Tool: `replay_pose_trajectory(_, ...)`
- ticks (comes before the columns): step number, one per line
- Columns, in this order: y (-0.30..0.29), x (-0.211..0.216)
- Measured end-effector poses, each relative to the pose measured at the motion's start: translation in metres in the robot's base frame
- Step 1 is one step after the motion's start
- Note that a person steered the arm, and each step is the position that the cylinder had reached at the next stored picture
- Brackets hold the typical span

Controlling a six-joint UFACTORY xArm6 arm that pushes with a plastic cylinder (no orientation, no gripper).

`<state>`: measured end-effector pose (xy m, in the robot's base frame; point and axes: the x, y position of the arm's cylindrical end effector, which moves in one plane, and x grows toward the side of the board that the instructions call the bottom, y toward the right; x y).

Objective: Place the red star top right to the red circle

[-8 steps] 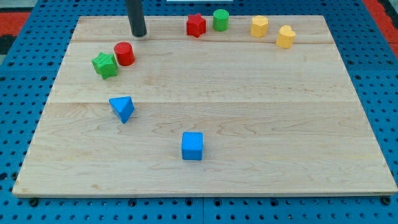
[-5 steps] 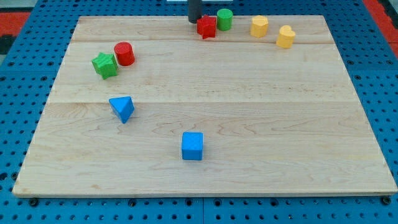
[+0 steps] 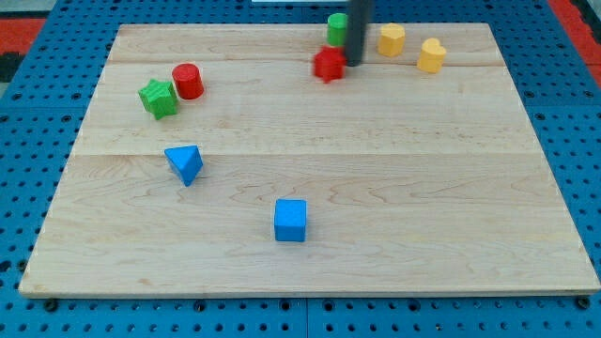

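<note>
The red star [image 3: 328,64] lies near the board's top edge, just below the green cylinder [image 3: 336,28]. The red circle [image 3: 188,81] stands at the upper left, with the green star [image 3: 158,98] touching its lower left side. My tip [image 3: 355,60] is blurred and sits right beside the red star's right side, partly in front of the green cylinder. The red star is far to the right of the red circle and slightly higher.
Two yellow blocks [image 3: 392,38] [image 3: 431,55] lie at the top right. A blue triangle [image 3: 185,163] is at the left middle. A blue cube [image 3: 290,220] is at the lower centre. The wooden board [image 3: 423,188] rests on a blue pegboard.
My tip swept from the upper left along the top edge to the right of the red star. The red star shifted right and down, away from the green cylinder's left side.
</note>
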<state>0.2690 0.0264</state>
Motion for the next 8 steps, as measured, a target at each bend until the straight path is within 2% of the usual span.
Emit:
replay_pose_trajectory(1,-0.048,0.023)
replay_pose_trajectory(2,-0.019,0.091)
replay_pose_trajectory(3,-0.044,0.068)
replay_pose_trajectory(4,-0.064,0.022)
replay_pose_trajectory(5,-0.097,0.005)
replay_pose_trajectory(6,-0.096,0.044)
replay_pose_trajectory(7,-0.137,0.071)
replay_pose_trajectory(8,-0.186,0.064)
